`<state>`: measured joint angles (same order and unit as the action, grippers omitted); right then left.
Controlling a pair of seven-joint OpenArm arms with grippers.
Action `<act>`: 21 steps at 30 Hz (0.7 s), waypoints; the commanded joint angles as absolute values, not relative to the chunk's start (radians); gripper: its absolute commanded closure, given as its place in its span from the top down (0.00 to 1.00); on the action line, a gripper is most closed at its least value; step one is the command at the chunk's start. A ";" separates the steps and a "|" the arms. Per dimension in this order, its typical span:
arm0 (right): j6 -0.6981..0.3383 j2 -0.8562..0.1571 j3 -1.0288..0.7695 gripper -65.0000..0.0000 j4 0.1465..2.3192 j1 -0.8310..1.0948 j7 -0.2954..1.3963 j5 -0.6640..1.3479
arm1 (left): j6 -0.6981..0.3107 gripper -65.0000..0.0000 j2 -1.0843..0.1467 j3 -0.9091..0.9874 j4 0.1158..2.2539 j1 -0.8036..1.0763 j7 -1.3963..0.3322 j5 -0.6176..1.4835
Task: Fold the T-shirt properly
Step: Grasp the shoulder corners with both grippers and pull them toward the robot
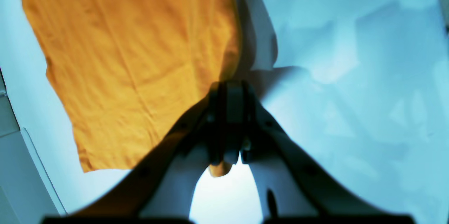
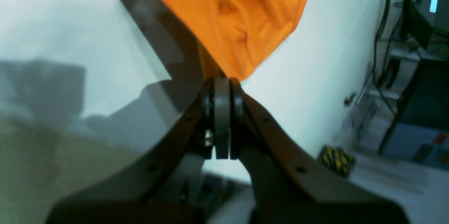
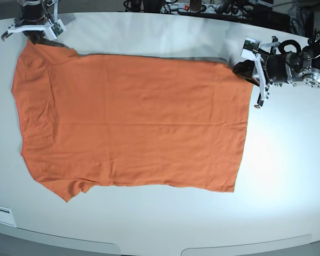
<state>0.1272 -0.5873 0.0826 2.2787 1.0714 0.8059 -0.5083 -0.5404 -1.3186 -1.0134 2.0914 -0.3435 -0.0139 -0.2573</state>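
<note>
Left pincer (image 1: 226, 126) and right pincer (image 2: 222, 119) each clamped on a far-edge corner of the T-shirt (image 3: 133, 122), spread flat across the bench (image 3: 288, 176).

You're looking at the left gripper (image 1: 227, 119): dark fingers (image 1: 280, 147) flaring off a black hinge block, pale grey pad strip between them, small round screws along each. The right gripper (image 2: 221, 119) is built the same, brown-black with a grey centre pad. From the base view, both wrists carry white brackets, black motors and silver fittings.
</note>
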 commanded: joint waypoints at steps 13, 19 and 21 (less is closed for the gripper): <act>0.195 -0.596 0.076 0.00 2.298 1.221 0.849 -0.667 | -0.643 0.00 -1.455 -1.002 2.291 -0.299 -0.099 -0.185; 0.170 -0.608 0.076 0.00 2.297 1.152 0.818 -0.757 | -0.519 0.00 -1.444 -1.002 2.299 -0.255 -0.286 -0.227; 0.160 -0.638 0.076 0.00 2.297 1.117 0.801 -0.723 | -0.484 0.00 -1.443 -1.002 2.296 -0.255 -0.304 -0.281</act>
<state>0.1493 -0.6273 0.0822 2.2795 1.1065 0.8028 -0.7036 -0.4953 -1.4208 -1.0134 2.2879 -0.2466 -0.3073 -0.2810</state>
